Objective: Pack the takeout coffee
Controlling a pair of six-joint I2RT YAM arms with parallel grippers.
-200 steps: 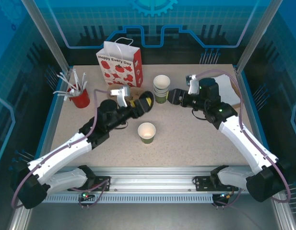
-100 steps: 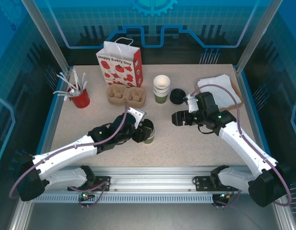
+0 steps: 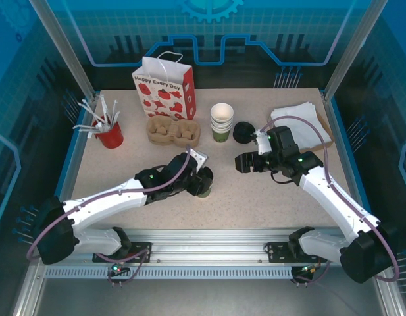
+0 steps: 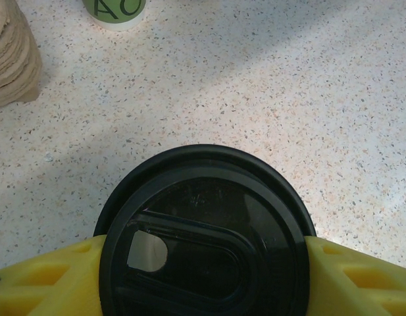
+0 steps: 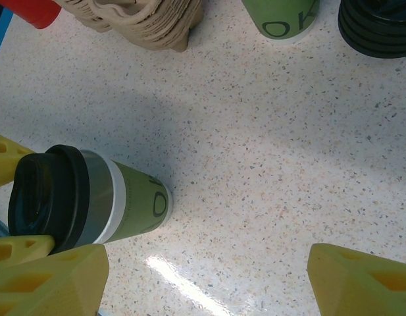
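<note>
Landmark: the stack of lidless cream-and-green paper cups (image 3: 221,122) stands upright toward the back of the speckled beige table (image 3: 275,204).
Task thing: the takeout coffee (image 5: 133,201) is a small paper cup with a green body, a cream upper band and a round black plastic lid. It stands on the table well apart from the cup stack, on its near side and a little to the left.
Lid: it sits on the mouth of the cup, and the left wrist view shows its small drinking opening from above.
Left gripper: the left gripper (image 4: 203,263) is at the coffee. Its yellow fingers (image 4: 48,280) touch the lid rim on both sides, so the pincer is closed on the takeout coffee.
Right gripper: the right gripper (image 5: 206,286) hovers to the near right of the cup stack, apart from the coffee. Its pincer is wide, with bare table between the fingers.
Spare lids: a stack of black plastic lids (image 3: 242,132) lies just right of the cup stack.
Carriers: a pile of brown pulp cup carriers (image 3: 173,130) lies near the cup stack, on its left.
Bag: a white paper bag with red print (image 3: 164,89) stands behind and left of the cup stack.
Red cup: a red cup with white sticks (image 3: 110,135) is well to the left of the cup stack.
Napkins: white paper napkins (image 3: 298,118) lie well to the right of the cup stack.
</note>
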